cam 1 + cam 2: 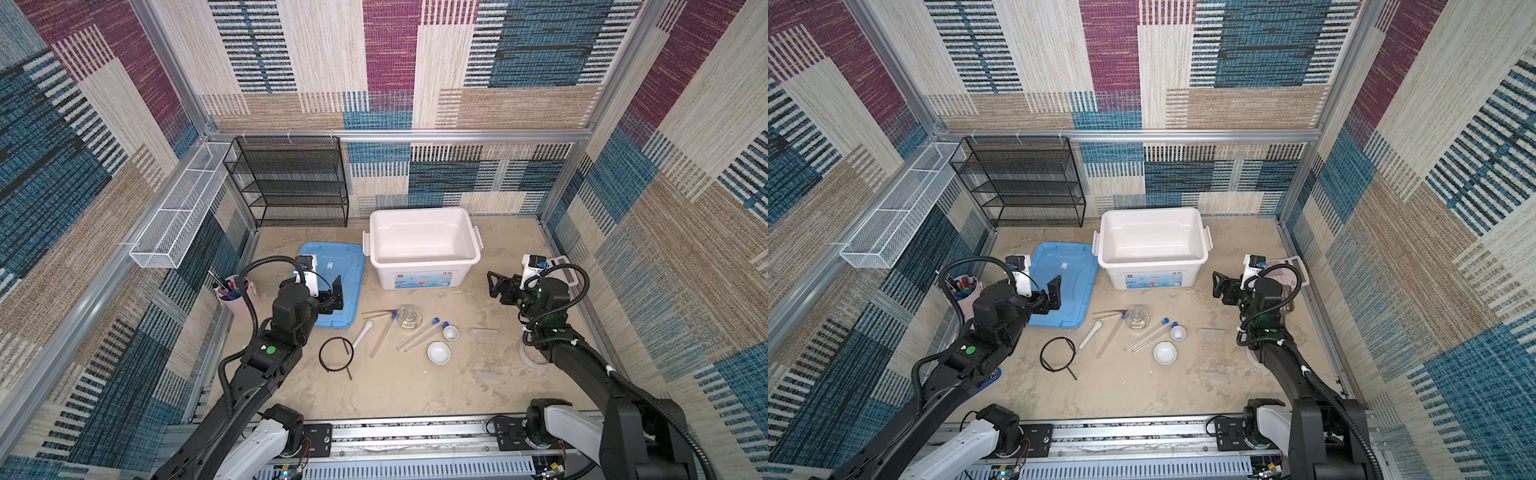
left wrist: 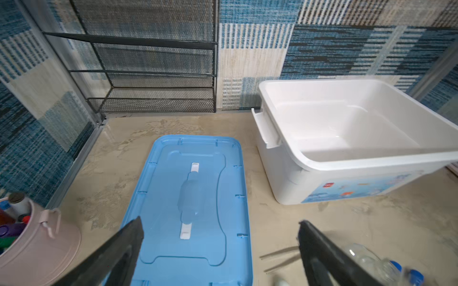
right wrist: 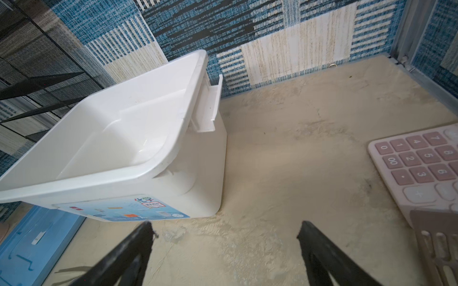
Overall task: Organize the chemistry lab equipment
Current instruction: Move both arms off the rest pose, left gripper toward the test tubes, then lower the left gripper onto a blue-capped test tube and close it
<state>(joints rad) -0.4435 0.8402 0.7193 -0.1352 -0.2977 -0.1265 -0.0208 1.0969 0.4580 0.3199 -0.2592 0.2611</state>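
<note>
Top views, equipment: the test tubes (image 1: 417, 335), flask (image 1: 409, 317), two dishes (image 1: 439, 352), pestle (image 1: 360, 335), tweezers (image 1: 377, 312), ring tripod (image 1: 336, 353) and clear rack (image 1: 483, 340) lie loose at lower centre of the frame. They sit just below the open white bin (image 1: 424, 262).
Top views, claws: the left gripper (image 1: 333, 294) hovers over the blue lid (image 1: 345, 266) left of centre, jaws apart and empty. The right gripper (image 1: 496, 286) hangs right of the bin, jaws apart and empty.
Left wrist: fingers are spread wide above the lid. Tweezers and blue-capped tubes show beside one finger, the pink cup (image 2: 37, 245) beside the other.
Right wrist: fingers are spread over bare floor between bin and calculator (image 3: 418, 163), with no equipment between them.
Step in hand: probably the approach to a first pick, as the bin holds nothing.
Doing it well: tilt a claw down onto the cluster. Pinch a tube across its middle so it cannot roll, and go gently on glass. Leave cup and calculator alone.
</note>
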